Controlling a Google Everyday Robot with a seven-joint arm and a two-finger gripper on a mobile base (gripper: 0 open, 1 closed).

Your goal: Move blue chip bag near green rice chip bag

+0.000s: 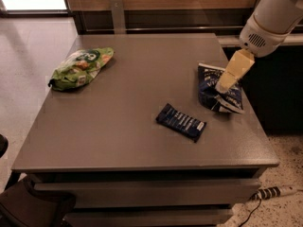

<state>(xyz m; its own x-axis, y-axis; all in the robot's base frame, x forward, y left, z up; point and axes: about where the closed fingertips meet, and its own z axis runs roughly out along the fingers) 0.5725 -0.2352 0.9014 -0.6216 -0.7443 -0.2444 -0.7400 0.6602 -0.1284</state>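
Camera view, the only view supplied. A grey table (142, 84) carries three items. The green rice chip bag (80, 69), puffy and light green with a round logo, lies at the far left corner region of the top. The blue chip bag (211, 97), a crumpled navy foil bag with white patches, lies near the right edge, well apart from the green bag and with most of the tabletop's width between them. A flat dark blue bar wrapper (181, 122) with pale stripes rests toward the front, nearer the blue bag than the green one and touching neither. The gripper (222, 86), a pale wedge hanging from the arm's white rounded housing (272, 18), reaches in from the upper right; its tip overlaps the upper part of the blue chip bag. Whether it touches the foil or hovers just above it cannot be told, nor whether it is open, closed or gripping. A power strip (279, 191) lies on the floor at lower right. Progress, as judged from this arrangement: the approach to the blue bag appears nearly complete or complete, while no transport is done. Remaining are a secure grasp, if there is none yet, a carry leftward across the table, and a release beside the green bag.
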